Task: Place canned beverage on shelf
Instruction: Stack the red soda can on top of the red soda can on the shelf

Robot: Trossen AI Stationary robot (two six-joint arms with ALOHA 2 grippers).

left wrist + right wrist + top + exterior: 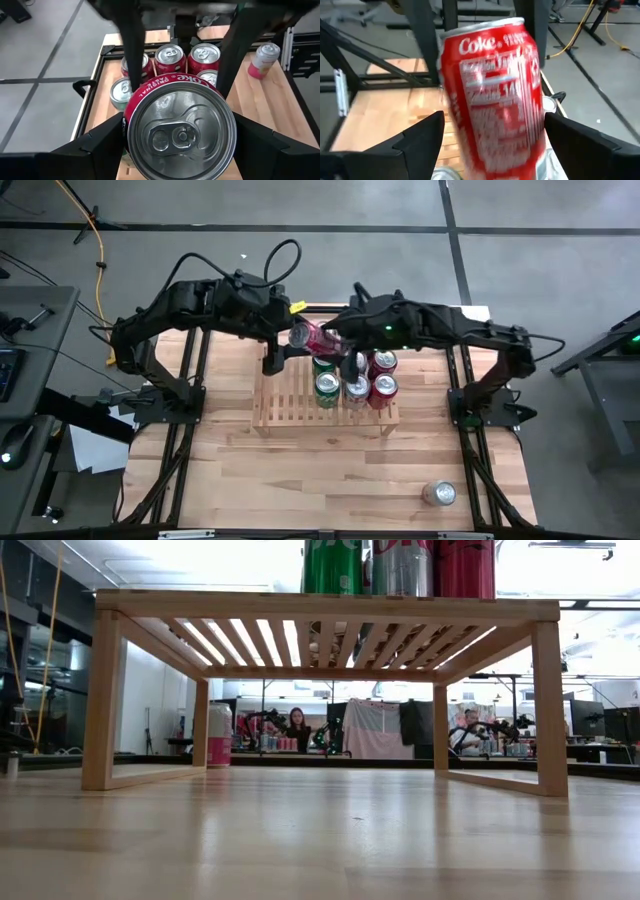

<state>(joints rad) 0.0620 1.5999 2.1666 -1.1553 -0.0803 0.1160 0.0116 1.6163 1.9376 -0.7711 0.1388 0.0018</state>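
The left gripper's jaws, not yet the right's, clamp the red Coke can (312, 337), lying tilted above the shelf's (290, 405) far edge; five cans (355, 387) stand beside it

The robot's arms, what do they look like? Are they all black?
Mostly. Both are dark, chunky, jointed arms. The left arm has a black cable looping above it and a small yellow tag. The right arm shows a tiny green light. Each gripper has two dark, wedge-shaped fingers.

Left end effector (303, 338) and right end effector (325, 338) meet mid-air, only the left clamping the can
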